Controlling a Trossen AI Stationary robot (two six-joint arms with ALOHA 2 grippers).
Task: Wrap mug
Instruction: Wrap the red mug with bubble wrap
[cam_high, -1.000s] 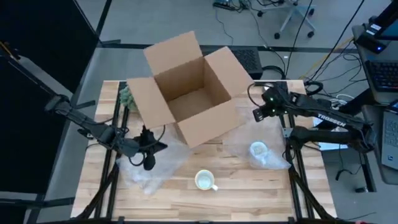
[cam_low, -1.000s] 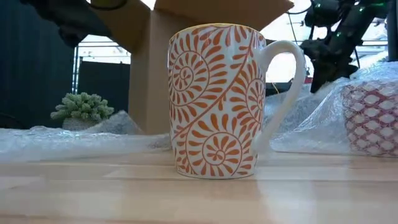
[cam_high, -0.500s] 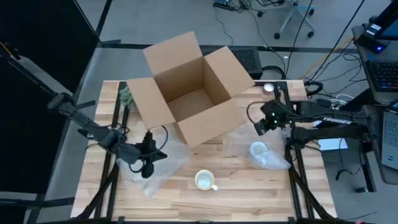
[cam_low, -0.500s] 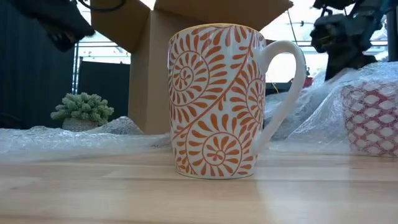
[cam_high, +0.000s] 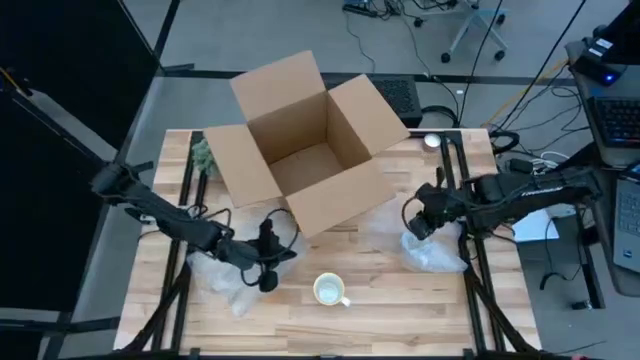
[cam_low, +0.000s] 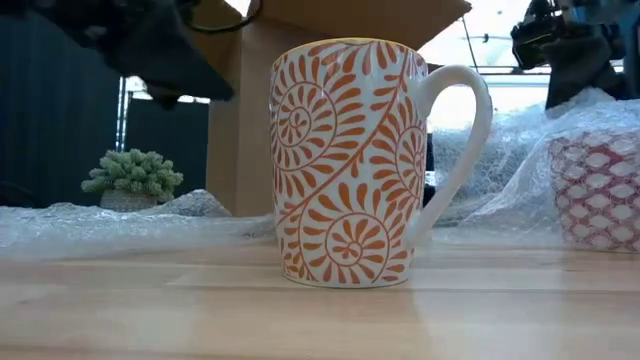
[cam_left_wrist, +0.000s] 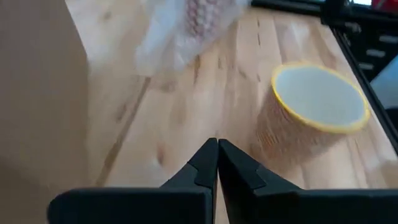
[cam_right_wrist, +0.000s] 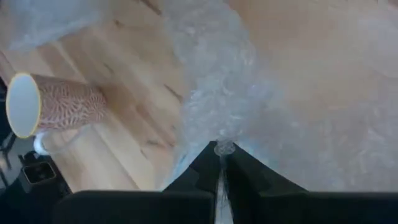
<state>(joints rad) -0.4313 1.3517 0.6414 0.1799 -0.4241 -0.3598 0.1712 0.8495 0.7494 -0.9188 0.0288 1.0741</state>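
While the orange mug (cam_high: 329, 291) stands upright at the table's lower centre, we see the closed, empty left end effector (cam_high: 268, 280) just left of it (nearer than the right).

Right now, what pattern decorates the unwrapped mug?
Orange spiral-and-leaf scrolls on white on the mug, clearest in the low view.

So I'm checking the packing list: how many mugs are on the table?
2. An uncovered orange-patterned white ceramic mug stands near the table's front edge, centre. A red-patterned mug sits inside clear bubble wrap to its right. The open cardboard box looks empty, though its corners are partly hidden.
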